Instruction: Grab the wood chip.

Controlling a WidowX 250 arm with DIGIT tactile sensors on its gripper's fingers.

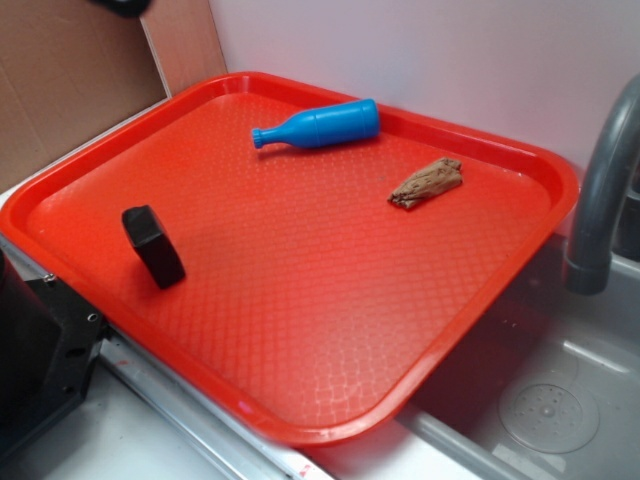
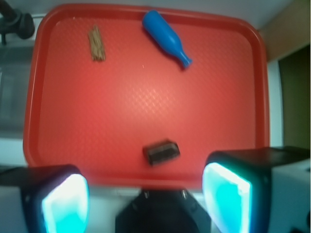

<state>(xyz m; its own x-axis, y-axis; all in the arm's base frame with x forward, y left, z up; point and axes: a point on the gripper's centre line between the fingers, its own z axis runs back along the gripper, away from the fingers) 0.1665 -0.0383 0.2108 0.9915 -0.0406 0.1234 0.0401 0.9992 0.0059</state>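
Wood chip flat on red tray, long axis across tray's short side; gripper jaws spread, empty.

We see even, bright indoor light in the exterior view, soft glare on the red tray near its front edge, short shadows. Our wrist view is soft and blurry overall; the fingertips glow cyan, overexposed, out of focus.

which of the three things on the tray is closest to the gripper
The black block. In the wrist view it lies just beyond the open gripper, while the wood chip and blue bottle lie at the tray's far edge.
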